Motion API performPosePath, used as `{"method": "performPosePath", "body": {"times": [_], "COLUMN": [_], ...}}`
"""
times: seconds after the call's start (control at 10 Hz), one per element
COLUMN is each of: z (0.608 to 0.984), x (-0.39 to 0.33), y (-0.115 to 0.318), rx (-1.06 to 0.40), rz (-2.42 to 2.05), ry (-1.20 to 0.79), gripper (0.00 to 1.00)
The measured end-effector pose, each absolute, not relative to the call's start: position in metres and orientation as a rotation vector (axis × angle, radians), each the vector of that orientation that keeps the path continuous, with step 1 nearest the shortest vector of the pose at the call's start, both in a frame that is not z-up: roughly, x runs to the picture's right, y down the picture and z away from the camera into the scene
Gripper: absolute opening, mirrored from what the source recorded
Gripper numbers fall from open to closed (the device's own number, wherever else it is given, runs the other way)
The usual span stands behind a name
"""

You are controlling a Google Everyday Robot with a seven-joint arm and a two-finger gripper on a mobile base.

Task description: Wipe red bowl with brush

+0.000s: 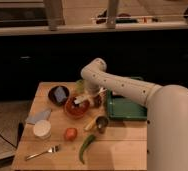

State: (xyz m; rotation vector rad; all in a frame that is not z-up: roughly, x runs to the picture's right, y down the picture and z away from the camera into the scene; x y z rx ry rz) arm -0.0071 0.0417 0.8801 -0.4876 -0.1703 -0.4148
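The red bowl [77, 109] sits on the wooden table [117, 145], left of the green tray. The gripper [90, 98] hangs over the bowl's right rim at the end of the white arm [122, 85]. The brush [83, 100] runs from the gripper down into the bowl, with its white handle showing and its white head at the bowl's inside.
A dark bowl [58, 94] with a blue-grey thing stands at the back left. A green tray [126, 106] lies right of the red bowl. A metal cup [101, 123], tomato-like fruit [70, 133], green pepper [86, 145], fork [41, 152], white cup [42, 129] and cloth [38, 116] lie in front.
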Motion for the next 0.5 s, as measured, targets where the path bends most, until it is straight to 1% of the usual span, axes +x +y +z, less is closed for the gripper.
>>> {"method": "performPosePath", "body": {"times": [0.5], "z": [0.879], "x": [-0.054], "y": [0.041], "rx": [-0.481], "rz": [-0.527], "ry": [-0.176], "gripper": [0.01]}}
